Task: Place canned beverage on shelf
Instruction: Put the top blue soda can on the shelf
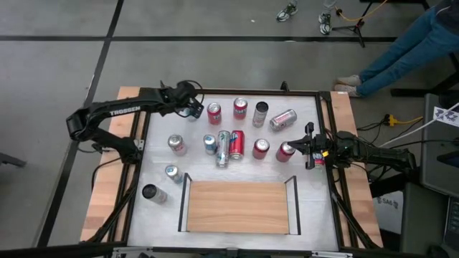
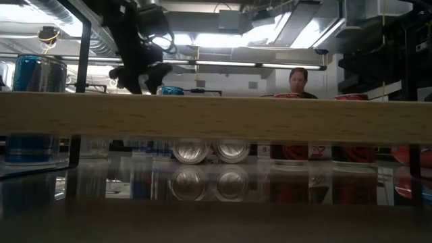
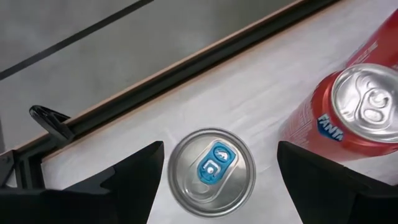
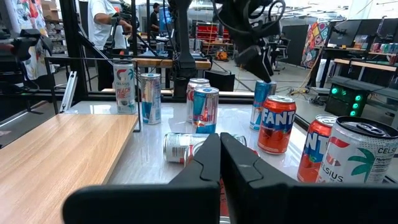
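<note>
A: Where's the left pincer (image 1: 192, 107)?

B: At the far left of the worktop (image 1: 308, 208), hanging over an upright can with a blue tab (image 3: 211, 171). Its fingers (image 3: 134, 180) are spread, one on each side of the can, and don't appear to touch it yet.

A: And the right pincer (image 1: 310, 154)?

B: Pressed together, holding nothing, waiting at the right edge beside a red can (image 1: 285, 151).

A: The shelf?

B: The shelf (image 1: 239, 206), a light-wood panel with black rails, sits at the near middle with nothing on it.

A: So how should the grab go?

B: I'd lower straight down until the fingers reach the can's middle, keeping the can centred between them, then close. The red Fanta can (image 3: 351, 115) stands just beside it, so the finger on that side has little room; nudging it could tip it. Lift well clear before crossing the cluster of cans in the middle toward the shelf.
</note>
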`<state>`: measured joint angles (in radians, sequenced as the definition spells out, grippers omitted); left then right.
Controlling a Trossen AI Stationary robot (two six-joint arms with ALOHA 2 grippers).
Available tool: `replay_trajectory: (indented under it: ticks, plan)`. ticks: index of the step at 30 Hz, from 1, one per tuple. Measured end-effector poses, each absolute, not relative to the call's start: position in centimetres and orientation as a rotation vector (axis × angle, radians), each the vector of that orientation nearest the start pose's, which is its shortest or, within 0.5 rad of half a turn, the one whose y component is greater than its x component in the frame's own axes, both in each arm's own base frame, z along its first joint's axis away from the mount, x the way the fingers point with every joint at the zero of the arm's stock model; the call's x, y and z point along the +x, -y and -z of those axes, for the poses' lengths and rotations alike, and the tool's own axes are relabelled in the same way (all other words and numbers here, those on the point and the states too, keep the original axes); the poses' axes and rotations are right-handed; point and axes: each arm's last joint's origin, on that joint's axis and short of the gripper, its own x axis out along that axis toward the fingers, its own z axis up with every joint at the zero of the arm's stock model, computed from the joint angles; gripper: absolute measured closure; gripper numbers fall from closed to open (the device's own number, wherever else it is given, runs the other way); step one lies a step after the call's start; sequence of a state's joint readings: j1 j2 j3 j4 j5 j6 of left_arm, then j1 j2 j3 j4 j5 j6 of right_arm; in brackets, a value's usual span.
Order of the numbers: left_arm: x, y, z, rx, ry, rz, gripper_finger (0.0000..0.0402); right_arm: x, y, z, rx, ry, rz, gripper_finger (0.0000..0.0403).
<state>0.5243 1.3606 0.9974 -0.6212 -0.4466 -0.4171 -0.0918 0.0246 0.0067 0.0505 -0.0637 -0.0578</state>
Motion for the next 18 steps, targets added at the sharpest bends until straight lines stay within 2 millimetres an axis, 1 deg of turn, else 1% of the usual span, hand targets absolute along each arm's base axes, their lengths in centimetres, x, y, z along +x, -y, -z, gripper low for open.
replay_trajectory:
  ticks: [11,18]
  plan:
    - [22.6,-14.8,-23.8,-0.389,-0.916,-1.104,0.0095,9.8,0.7,-16.9,-0.060,0.032,0.029,0.0402]
    - [22.6,-15.3,-23.4,-0.429,-0.931,-1.079,0.0095,9.8,0.7,-16.9,-0.060,0.032,0.029,0.0402]
